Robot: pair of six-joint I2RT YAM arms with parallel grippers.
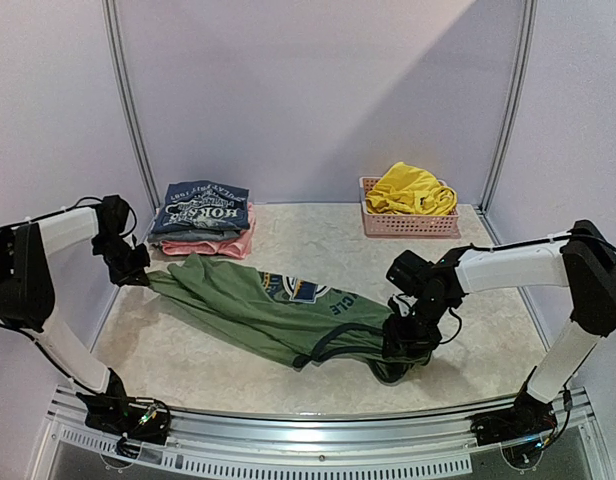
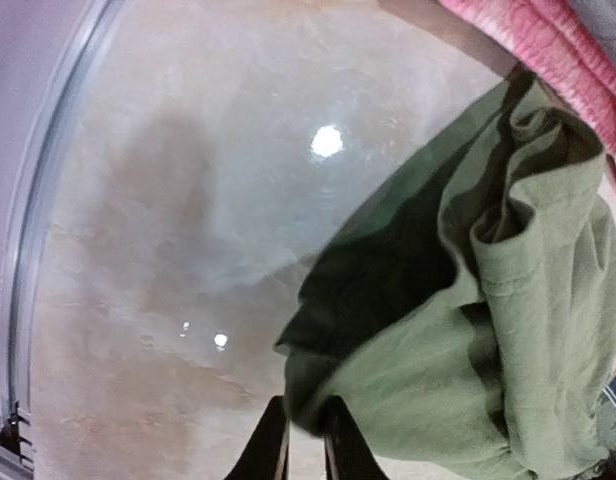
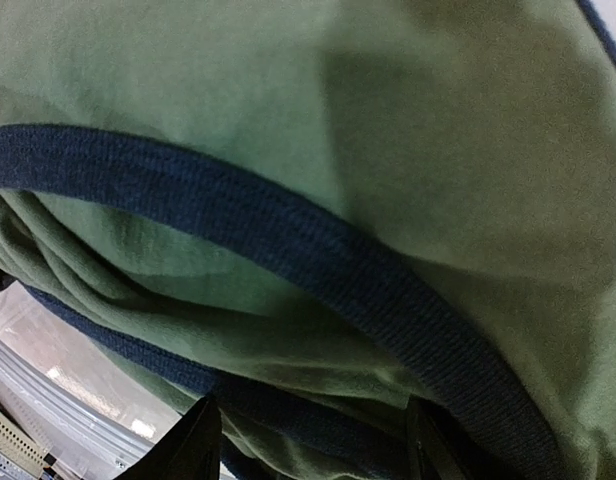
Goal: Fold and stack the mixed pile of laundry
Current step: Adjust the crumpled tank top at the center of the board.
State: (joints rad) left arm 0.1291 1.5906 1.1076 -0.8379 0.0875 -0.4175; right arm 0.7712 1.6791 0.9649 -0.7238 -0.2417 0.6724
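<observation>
- Left wrist: your left gripper (image 2: 306, 442) clamps only the olive shirt (image 2: 508, 330) edge; tug, it slips.
- Right gripper isn't holding trim; fold may skew.

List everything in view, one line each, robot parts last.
olive-green shirt: 1, green with dark trim, centre of table, between both grippers
yellow shorts: 1, yellow, heaped in basket
basket: 1, pink lattice, back right
folded stack: 1, navy printed top over grey and pink layers, back left
table: 1, beige marbled
left gripper: 1, black, shut on the shirt's left edge
right gripper: 1, black, jaws apart around the shirt's bunched right end
</observation>
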